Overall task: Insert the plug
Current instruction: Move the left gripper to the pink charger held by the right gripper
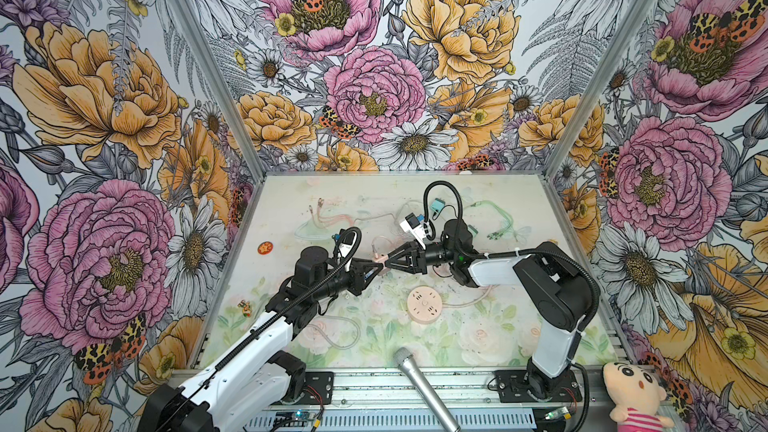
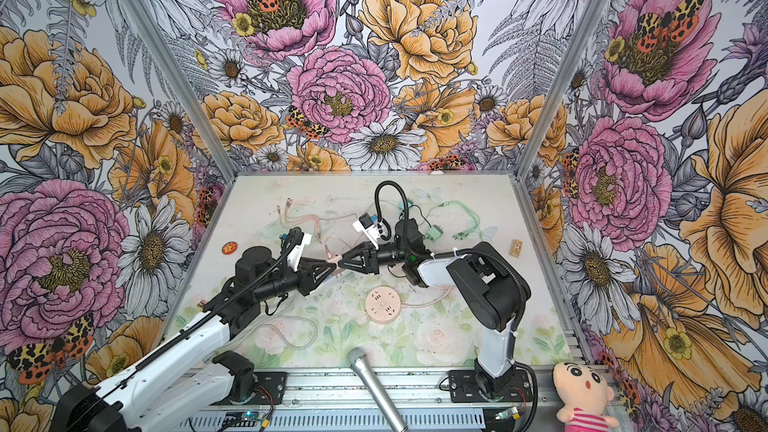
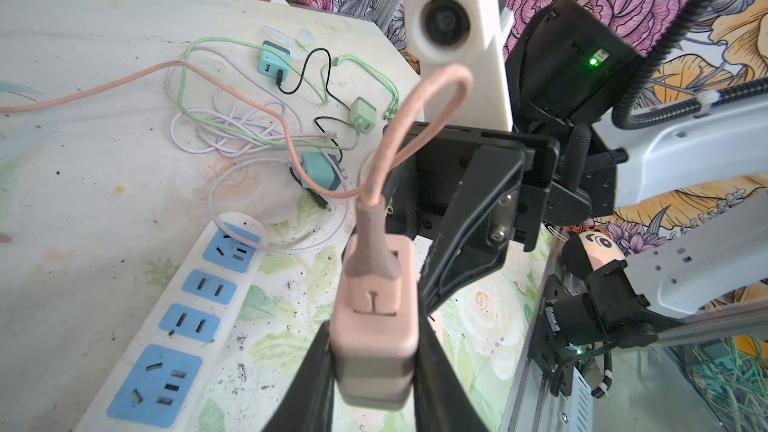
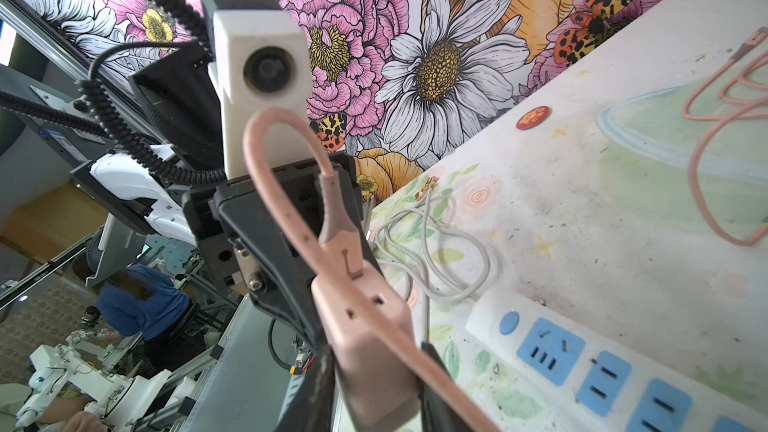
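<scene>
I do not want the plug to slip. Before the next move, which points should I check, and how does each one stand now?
1. Grip of the left gripper on the pink adapter: ok, its fingers press both sides.
2. Grip of the right gripper on it: cannot tell; the fingers flank it, but contact is unclear.
3. The pink cable seated in the adapter: ok.
4. Cable clear of the grip: not ok; in the right wrist view it crosses the adapter's face.
5. Sockets of the power strip free: ok, those in view are empty.
6. Adapter lined up over a socket: cannot tell.
</scene>
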Robot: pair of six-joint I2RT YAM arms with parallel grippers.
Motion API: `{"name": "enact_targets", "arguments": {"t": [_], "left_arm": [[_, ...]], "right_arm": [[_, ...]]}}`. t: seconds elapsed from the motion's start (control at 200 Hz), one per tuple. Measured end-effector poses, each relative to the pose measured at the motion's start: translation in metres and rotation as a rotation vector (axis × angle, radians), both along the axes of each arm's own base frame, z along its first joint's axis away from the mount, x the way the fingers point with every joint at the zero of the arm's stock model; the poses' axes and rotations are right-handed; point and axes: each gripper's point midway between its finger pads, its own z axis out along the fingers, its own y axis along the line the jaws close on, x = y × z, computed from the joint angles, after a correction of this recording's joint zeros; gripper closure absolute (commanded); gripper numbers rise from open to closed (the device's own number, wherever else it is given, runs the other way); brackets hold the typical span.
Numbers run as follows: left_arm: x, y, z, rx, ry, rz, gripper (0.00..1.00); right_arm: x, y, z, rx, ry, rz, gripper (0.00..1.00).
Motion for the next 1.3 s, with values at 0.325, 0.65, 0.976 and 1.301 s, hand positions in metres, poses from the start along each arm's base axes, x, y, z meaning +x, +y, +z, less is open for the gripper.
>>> {"name": "enact_targets", "arguments": {"t": [0.325,0.65,0.976,1.301], "left_arm": [[0.004,-0.002,0.005,-0.024,-0.012,-0.01,0.96],[0.003,-0.01,0.011,-0.051,-0.021,-0.04,0.96],[0.003,-0.014,0.012,-0.05,-0.024,-0.051,0.62],[0.003,-0.004,0.063,0.111,0.022,-0.039,0.52]], "right_arm": [[-0.002,-0.002,-0.004,-0.009,0.024,0.005,0.65],[-0.01,-0.001,-0.002,0.002,0.021,0.04,0.84],[-0.012,-0.005,-0.001,0.015,0.024,0.039,1.0],[-0.021,-0.004,-0.014,-0.083,-0.009,0.04,1.0]]}}
